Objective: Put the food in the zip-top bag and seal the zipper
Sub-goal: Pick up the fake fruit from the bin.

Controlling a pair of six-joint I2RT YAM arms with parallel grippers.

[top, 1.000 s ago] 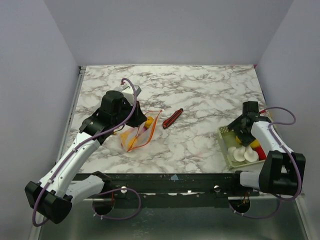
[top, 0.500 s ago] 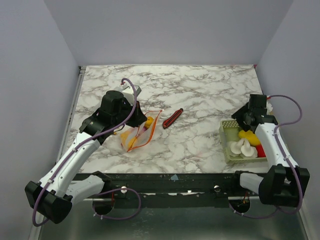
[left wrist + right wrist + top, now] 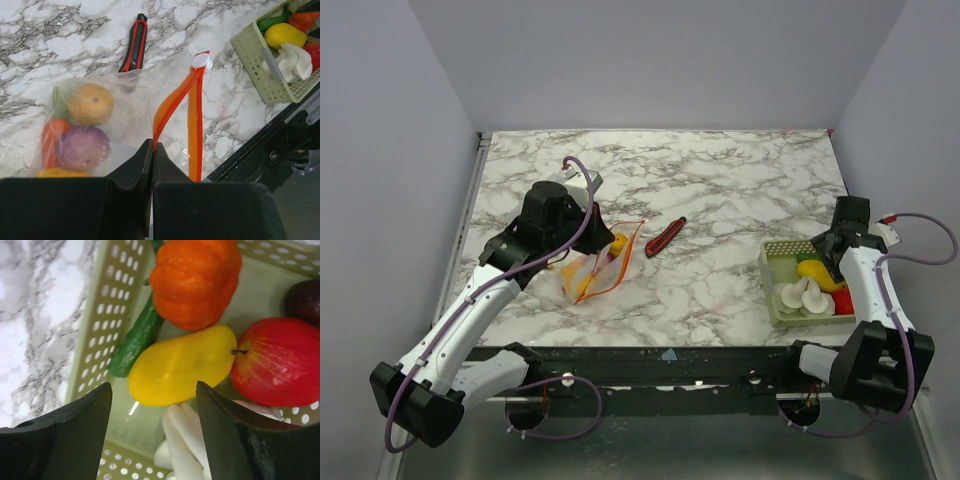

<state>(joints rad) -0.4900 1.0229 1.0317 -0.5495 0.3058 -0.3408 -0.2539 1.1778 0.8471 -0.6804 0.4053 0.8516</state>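
The zip-top bag (image 3: 120, 100) lies on the marble with an orange ball (image 3: 90, 103), a purple piece (image 3: 82, 147) and a carrot (image 3: 50, 142) inside. Its mouth gapes, and the two sides of the orange-red zipper (image 3: 195, 125) join at a white slider (image 3: 202, 61). My left gripper (image 3: 152, 148) is shut on the near zipper strip; in the top view it (image 3: 588, 240) sits over the bag (image 3: 595, 272). My right gripper (image 3: 153, 390) is open and holds nothing. It hovers over more food: a yellow mango (image 3: 180, 367), orange pumpkin (image 3: 195, 280), cucumber (image 3: 134, 342) and red apple (image 3: 277, 365).
That food sits in a pale green perforated basket (image 3: 767, 280) at the right front of the table, with white pieces (image 3: 802, 295) at its near end. A slim red-and-black stick (image 3: 666, 236) lies right of the bag. The table's front edge is close in front of the basket.
My right arm has swung rightward, from the basket's left side to its right edge, still over the basket. The left arm and the bag have not moved.
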